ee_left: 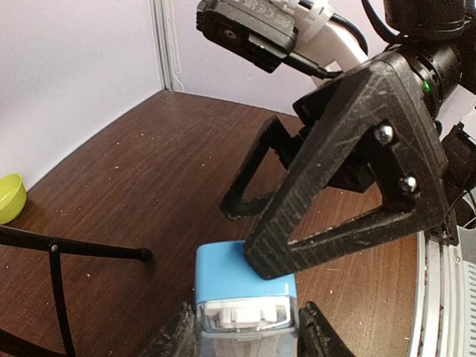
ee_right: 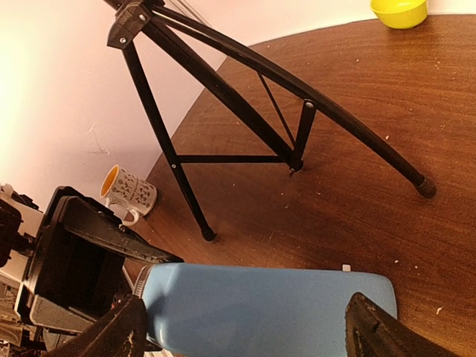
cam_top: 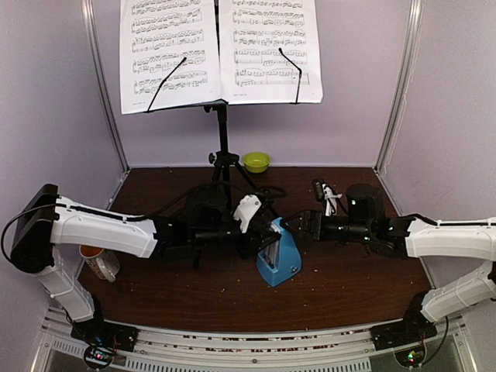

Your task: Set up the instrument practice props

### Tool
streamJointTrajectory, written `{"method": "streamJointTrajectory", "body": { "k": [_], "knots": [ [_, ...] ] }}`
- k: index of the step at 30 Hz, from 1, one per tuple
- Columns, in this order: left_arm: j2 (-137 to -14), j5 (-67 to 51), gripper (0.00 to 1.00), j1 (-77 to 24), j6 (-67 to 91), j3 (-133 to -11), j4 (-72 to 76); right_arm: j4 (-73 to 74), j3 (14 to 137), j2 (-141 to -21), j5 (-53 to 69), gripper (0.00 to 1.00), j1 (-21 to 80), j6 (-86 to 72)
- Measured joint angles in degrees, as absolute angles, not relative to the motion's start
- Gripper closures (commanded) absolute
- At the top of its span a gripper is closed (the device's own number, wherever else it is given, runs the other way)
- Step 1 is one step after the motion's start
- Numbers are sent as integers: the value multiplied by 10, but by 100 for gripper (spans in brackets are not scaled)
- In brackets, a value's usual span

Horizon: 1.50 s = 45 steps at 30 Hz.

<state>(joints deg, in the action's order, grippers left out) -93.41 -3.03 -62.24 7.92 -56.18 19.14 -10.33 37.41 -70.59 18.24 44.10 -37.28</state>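
Right, blue plastic pyramid metronome [cam_top: 279, 260] stands upright approx. centre of the desk [cam_top: 349, 287], a dark wood-grain top. L end effector [ee_left: 247, 333] is at its 9 o'clock, black ribbed fingers closed part-way against both flanks of the metronome. R end effector [ee_right: 248, 327] is at 3 o'clock, spread wide and gripping nothing; one triangular fingertip touches the metronome's top. Black tubular tripod music stand [cam_top: 223, 147] is at 12 o'clock, w/ white sheet-music pages [cam_top: 267, 46] on it under thin wire arms.

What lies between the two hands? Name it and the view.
The blue metronome, flanked by the left hand and the right hand, seen in the top external view.
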Motion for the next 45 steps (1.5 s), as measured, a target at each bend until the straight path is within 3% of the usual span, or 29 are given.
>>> {"method": "streamJointTrajectory", "body": {
  "k": [29, 40, 45],
  "knots": [
    [-904, -24, 91, -621, 69, -536, 195, -202, 342, -735, 160, 10, 426, -372],
    [-734, -25, 92, -595, 82, -501, -11, -138, 373, -726, 165, 7, 424, -331],
    [-716, -33, 91, -590, 92, -497, -123, -92, 401, -723, 166, 7, 424, -309]
  ]
}}
